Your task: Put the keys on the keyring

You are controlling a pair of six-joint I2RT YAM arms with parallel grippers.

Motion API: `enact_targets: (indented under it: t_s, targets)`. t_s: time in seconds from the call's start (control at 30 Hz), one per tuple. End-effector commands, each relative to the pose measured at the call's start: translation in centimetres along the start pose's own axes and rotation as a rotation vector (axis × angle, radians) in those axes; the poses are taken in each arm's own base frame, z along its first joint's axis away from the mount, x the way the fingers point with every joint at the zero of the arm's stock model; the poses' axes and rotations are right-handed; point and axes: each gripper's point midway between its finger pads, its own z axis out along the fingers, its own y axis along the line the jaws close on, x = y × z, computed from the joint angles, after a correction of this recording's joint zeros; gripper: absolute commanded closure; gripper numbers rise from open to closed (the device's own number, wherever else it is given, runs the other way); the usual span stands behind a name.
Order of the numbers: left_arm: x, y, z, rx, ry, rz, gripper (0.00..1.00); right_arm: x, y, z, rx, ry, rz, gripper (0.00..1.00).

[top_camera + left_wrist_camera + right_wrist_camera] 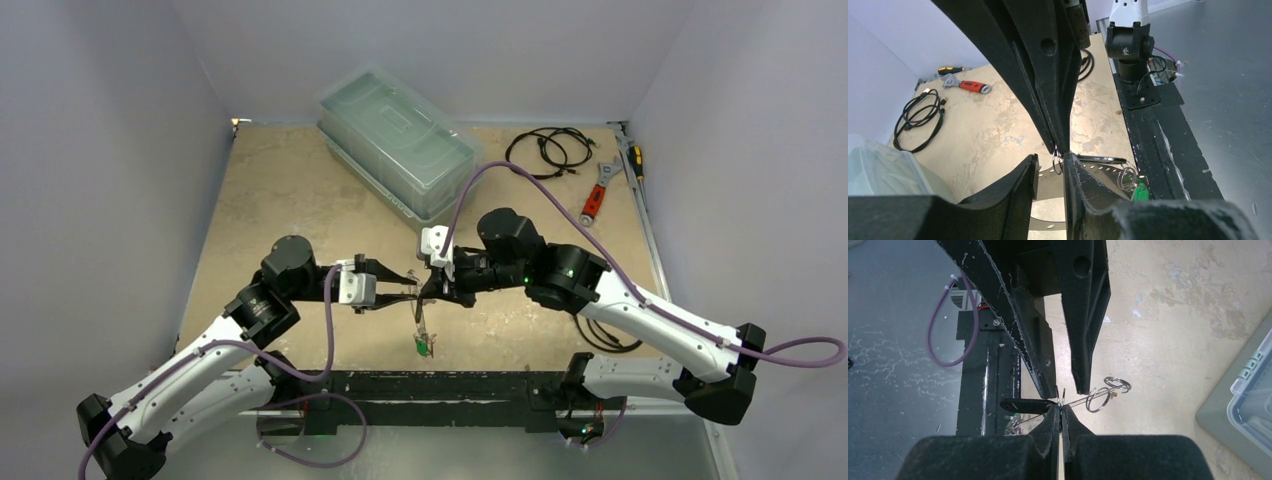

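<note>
The keyring (1049, 189) is held in the air over the middle of the table (300, 200), its thin plate on edge with a green-tagged key (425, 347) dangling below — the right gripper (1060, 407) has its fingers pressed together on the rim. The left gripper (1051, 159) faces it nose to nose from the left, fingers spread and straddling the small wire ring, so we judge closing there comes next

The parted left end effector (1051, 161) frames the keyring (1049, 195); green key (1141, 192) nearby.
</note>
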Motion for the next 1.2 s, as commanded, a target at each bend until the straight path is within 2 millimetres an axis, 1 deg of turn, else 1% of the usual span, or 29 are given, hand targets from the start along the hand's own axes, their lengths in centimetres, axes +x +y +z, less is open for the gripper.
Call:
enact_targets:
  t_s: [0.0,0.07,0.17,0.3,0.57,0.63,0.77,0.9,1.0,1.1,1.13,1.17]
  targets:
    - [-1.5,-0.1,0.3,0.028,-0.05,0.025,0.77,-2.8,0.4,-0.4,-0.022,-0.085,-0.058,1.0]
    - [-1.4,-0.2,0.4,0.033,-0.05,0.023,0.79,-2.9,0.6,-0.4,-0.027,-0.09,-0.062,1.0]
    - [-1.2,-0.3,0.5,0.041,-0.048,0.016,0.79,-3.1,0.7,-0.5,-0.026,-0.099,-0.068,1.0]
    - [-1.1,-0.4,0.6,0.053,-0.046,0.007,0.76,-3.2,1.0,-0.6,-0.036,-0.108,-0.075,1.0]
    - [-0.4,-0.6,0.9,0.074,-0.035,-0.018,0.76,-3.6,1.5,-1.1,-0.043,-0.126,-0.086,1.0]
    - [-0.3,-0.7,1.0,0.076,-0.035,-0.018,0.8,-3.7,1.7,-1.2,-0.047,-0.131,-0.09,1.0]
    - [-0.3,-0.6,1.0,0.074,-0.034,-0.015,0.92,-3.9,1.9,-1.4,-0.048,-0.141,-0.097,1.0]
    - [-0.2,-0.5,1.0,0.067,-0.031,-0.016,1.0,-4.2,2.3,-1.7,-0.057,-0.159,-0.106,1.0]
    - [-0.5,-0.3,0.8,0.051,-0.033,-0.007,1.0,-4.4,2.5,-1.9,-0.065,-0.175,-0.114,1.0]
    - [-1.1,0.5,0.3,-0.011,-0.03,0.02,1.0,-4.6,2.6,-2.1,-0.058,-0.193,-0.121,1.0]
    - [-1.5,0.9,0.1,-0.036,-0.031,0.031,1.0,-4.7,2.5,-2.2,-0.049,-0.201,-0.123,0.89]
    - [-1.9,1.2,-0.2,-0.059,-0.035,0.041,1.0,-4.7,2.4,-2.3,-0.038,-0.21,-0.124,0.75]
